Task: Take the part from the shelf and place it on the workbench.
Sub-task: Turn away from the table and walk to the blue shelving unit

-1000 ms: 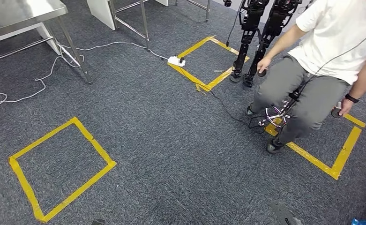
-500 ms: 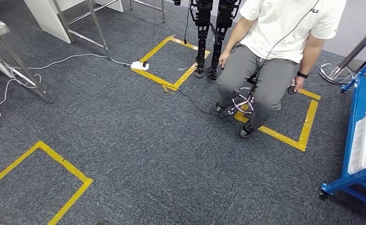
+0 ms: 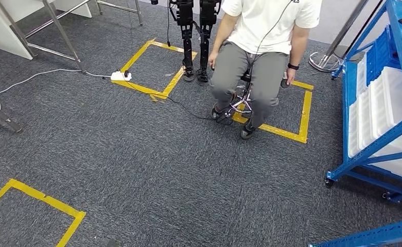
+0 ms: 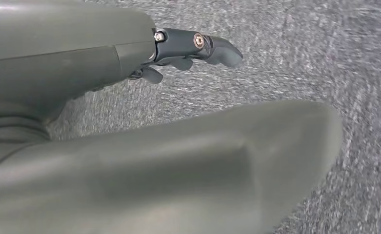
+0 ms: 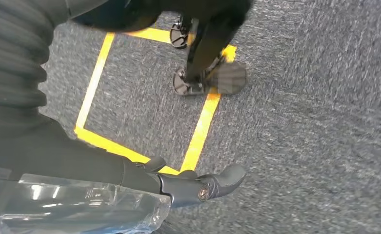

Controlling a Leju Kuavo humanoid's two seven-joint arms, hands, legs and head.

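Right robot hand (image 5: 188, 185) gripped a clear part (image 5: 76, 207); left robot hand (image 4: 193, 48) held nothing. Blue shelf (image 3: 379, 128) stood right; carry level to desk.

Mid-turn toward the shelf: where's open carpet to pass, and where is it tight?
Open carpet lies between the near yellow tape square and the blue shelf. It is crowded ahead: a seated person on a stool, a standing robot's legs, and a white power strip with cables.

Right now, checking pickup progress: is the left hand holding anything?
Empty: the left hand has its fingers stretched out over bare carpet, nothing between them.
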